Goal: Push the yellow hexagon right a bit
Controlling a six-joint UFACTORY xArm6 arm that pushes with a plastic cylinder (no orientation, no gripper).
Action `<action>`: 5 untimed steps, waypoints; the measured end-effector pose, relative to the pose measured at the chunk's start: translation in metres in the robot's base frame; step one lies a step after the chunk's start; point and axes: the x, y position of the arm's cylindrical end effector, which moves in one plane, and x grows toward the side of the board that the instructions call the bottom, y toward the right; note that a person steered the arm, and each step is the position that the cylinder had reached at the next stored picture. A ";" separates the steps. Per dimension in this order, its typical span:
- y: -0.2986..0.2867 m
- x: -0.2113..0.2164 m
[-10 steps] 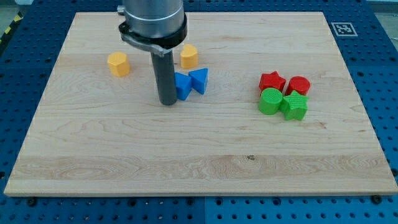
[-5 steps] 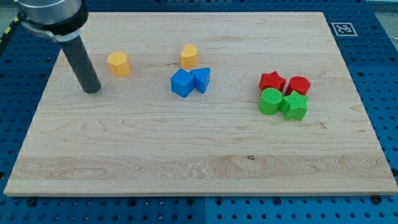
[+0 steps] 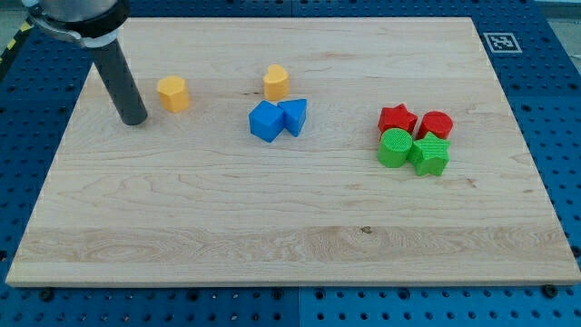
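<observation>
The yellow hexagon [image 3: 172,94] lies on the wooden board [image 3: 290,227] at the upper left. My tip [image 3: 134,119] rests on the board just left of it and slightly lower, with a small gap between them. A second yellow block [image 3: 276,82] of rounded shape sits further right, near the top middle.
A blue cube [image 3: 266,122] and a blue triangle [image 3: 293,116] touch each other below the second yellow block. At the right, a red star [image 3: 397,118], a red cylinder [image 3: 437,124], a green cylinder [image 3: 394,148] and a green star [image 3: 429,155] form a tight cluster.
My tip swung from beside the blue cube to the board's left, then crept slightly up toward the yellow hexagon. The blue cube and blue triangle have moved slightly up and to the right.
</observation>
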 end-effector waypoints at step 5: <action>0.053 -0.034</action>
